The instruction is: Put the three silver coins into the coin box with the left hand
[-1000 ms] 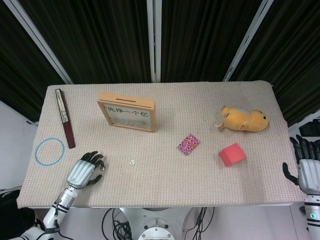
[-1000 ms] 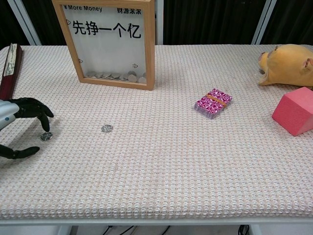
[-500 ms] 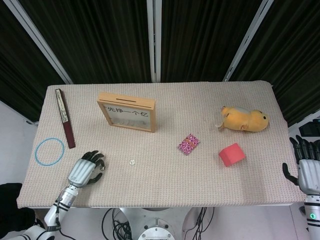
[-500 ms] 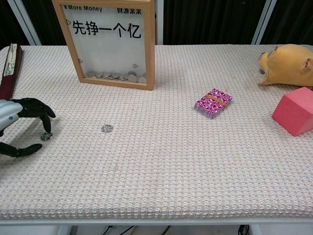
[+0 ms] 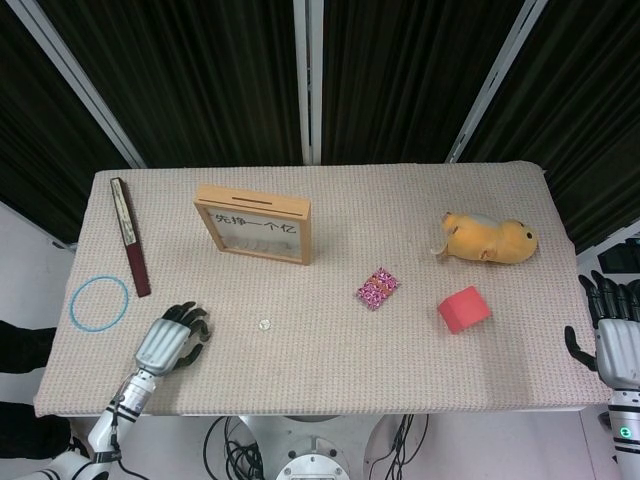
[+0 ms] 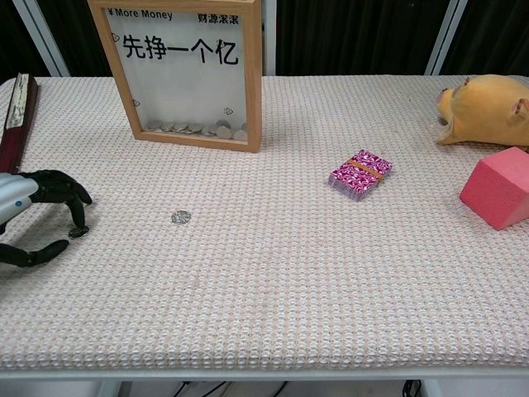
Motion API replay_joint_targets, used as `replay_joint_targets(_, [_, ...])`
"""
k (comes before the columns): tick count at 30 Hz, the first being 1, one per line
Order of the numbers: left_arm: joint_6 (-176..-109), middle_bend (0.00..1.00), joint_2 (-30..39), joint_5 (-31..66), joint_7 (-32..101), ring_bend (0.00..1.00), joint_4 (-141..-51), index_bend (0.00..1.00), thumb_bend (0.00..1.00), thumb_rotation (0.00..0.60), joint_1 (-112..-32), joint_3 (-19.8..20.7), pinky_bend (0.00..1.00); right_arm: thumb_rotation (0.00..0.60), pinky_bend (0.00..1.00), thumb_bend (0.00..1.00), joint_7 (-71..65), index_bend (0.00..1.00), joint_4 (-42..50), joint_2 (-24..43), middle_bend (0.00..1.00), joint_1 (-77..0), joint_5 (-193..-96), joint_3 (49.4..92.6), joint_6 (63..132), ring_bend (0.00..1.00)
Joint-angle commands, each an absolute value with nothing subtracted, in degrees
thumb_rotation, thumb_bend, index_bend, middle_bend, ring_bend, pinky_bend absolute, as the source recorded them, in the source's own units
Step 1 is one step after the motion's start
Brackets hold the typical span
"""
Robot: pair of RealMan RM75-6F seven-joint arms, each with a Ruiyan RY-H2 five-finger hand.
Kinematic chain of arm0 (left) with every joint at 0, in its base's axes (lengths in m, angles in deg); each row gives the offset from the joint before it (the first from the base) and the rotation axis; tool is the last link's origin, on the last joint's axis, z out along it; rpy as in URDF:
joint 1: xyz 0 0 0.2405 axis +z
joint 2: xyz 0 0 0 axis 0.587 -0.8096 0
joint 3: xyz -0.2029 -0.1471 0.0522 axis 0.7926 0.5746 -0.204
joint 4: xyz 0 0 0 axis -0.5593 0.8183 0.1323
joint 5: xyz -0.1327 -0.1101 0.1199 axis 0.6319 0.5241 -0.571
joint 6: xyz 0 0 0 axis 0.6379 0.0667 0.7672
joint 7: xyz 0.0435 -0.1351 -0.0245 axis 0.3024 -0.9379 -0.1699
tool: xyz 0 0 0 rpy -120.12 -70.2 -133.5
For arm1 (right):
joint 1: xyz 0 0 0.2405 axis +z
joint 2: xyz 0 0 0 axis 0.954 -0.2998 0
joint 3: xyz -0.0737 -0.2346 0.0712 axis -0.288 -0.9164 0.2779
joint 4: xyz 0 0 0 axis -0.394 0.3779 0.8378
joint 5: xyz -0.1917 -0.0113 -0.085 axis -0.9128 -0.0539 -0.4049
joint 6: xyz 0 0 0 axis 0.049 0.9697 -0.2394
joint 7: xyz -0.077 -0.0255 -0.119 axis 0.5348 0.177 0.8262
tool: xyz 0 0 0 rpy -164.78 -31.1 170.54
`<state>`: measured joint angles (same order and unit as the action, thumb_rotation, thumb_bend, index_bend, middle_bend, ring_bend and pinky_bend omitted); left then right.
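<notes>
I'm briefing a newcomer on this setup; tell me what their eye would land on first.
The wooden-framed coin box stands upright at the back left, coins piled behind its clear front. At the right edge lie a yellow plush toy and a pink block, with a pink card pack mid-table. Front left, the left hand arches over a silver coin; another coin lies nearby.

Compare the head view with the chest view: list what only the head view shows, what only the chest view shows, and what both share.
Only the head view shows the blue ring, the right robot hand off the table's right edge, and the slot on top of the coin box.

Only the chest view shows the coin under the left robot hand's fingertips.

Both show the left robot hand, the loose coin, the coin box, the card deck, the red block, the plush toy and the dark stick.
</notes>
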<state>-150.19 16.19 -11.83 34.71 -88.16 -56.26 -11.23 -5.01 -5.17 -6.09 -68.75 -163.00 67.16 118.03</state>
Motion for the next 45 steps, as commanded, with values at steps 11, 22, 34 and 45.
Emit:
replay_joint_targets(11, [-149.78, 0.23, 16.64, -12.25, 34.77, 0.11, -87.44, 0.43, 0.25, 0.6, -56.56, -11.13, 0.21, 0.6, 0.0, 0.4, -5.12, 0.0, -4.89, -6.0, 0.0, -68.72, -162.96, 67.17, 117.95, 0.0])
replay_joint_targets(22, [-149.21, 0.23, 16.86, -12.24, 34.42, 0.11, -87.27, 0.43, 0.25, 0.6, -56.95, -10.88, 0.21, 0.6, 0.0, 0.4, -5.58, 0.0, -4.39, -5.86, 0.0, -68.67, -162.93, 67.17, 117.8, 0.0])
replay_joint_targets(34, [-149.61, 0.25, 18.36, -12.57, 33.99, 0.11, -85.1, 0.45, 0.25, 0.6, -57.41, -10.32, 0.22, 0.6, 0.0, 0.4, -5.72, 0.0, -4.22, -5.83, 0.0, -68.72, -162.83, 67.21, 117.81, 0.0])
replay_joint_targets(45, [-151.49, 0.27, 19.25, -12.98, 33.32, 0.11, -83.38, 0.45, 0.25, 0.6, -57.22, -9.81, 0.22, 0.6, 0.0, 0.4, -5.83, 0.0, -4.32, -5.91, 0.0, -68.57, -162.85, 67.23, 117.57, 0.0])
